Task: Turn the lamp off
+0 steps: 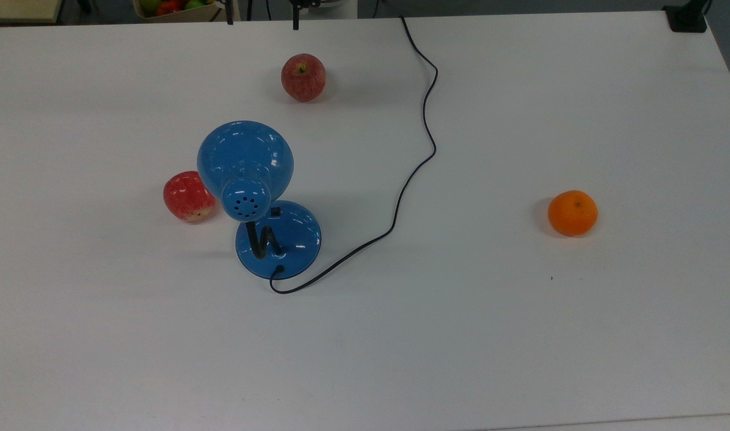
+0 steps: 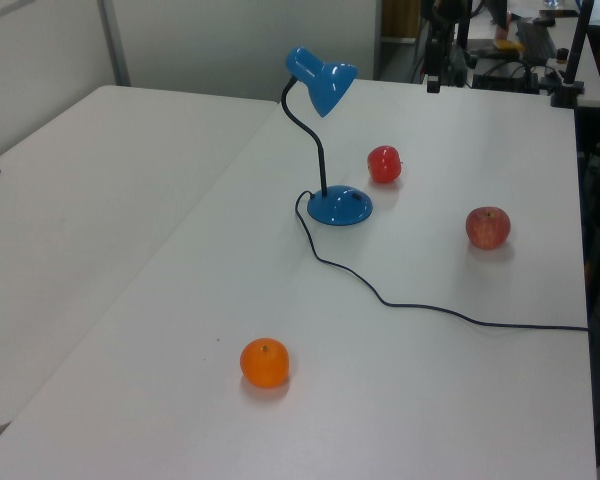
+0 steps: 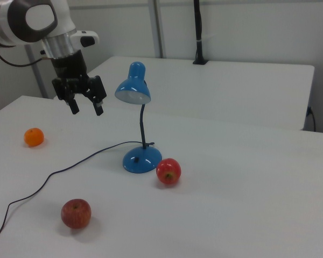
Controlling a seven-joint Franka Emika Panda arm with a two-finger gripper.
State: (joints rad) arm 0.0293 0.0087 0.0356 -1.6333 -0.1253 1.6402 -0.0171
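White rounded arm links with a grey joint band, silver wrist collar, black end effector (image 3: 86,108) with two black fingers (image 3: 98,109), black cable trailing behind.

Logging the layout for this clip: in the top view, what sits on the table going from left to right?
Bright red apple → blue lamp → darker red apple → orange.
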